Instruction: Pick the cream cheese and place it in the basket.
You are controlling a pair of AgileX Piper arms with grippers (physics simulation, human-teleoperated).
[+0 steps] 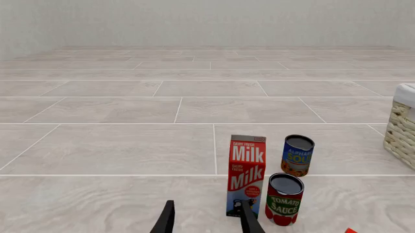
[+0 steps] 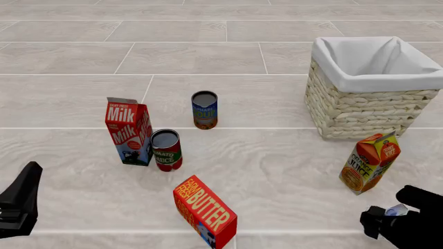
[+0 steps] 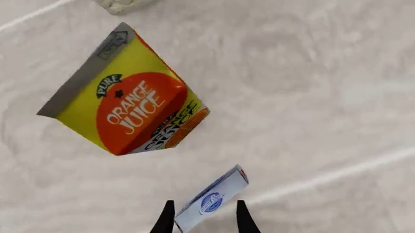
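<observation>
The cream cheese [image 3: 211, 201], a small silver-white box with a blue round logo, lies on the floor just near of the orange juice carton [image 3: 126, 104]. Its near end sits between the fingers of my right gripper [image 3: 204, 221], which stands open around it. In the front view only a sliver of the cream cheese [image 2: 396, 209] shows at my right gripper [image 2: 387, 218], at the bottom right. The wicker basket [image 2: 360, 109] with its white liner stands at the far right. My left gripper [image 2: 21, 202] is open and empty at the bottom left.
A milk carton [image 2: 129, 132], a tomato sauce can [image 2: 167, 150] and a soup can [image 2: 204, 110] stand left of centre. The red-orange butter box [image 2: 205, 210] lies in front. The tilted orange juice carton [image 2: 370, 162] stands between my right gripper and the basket.
</observation>
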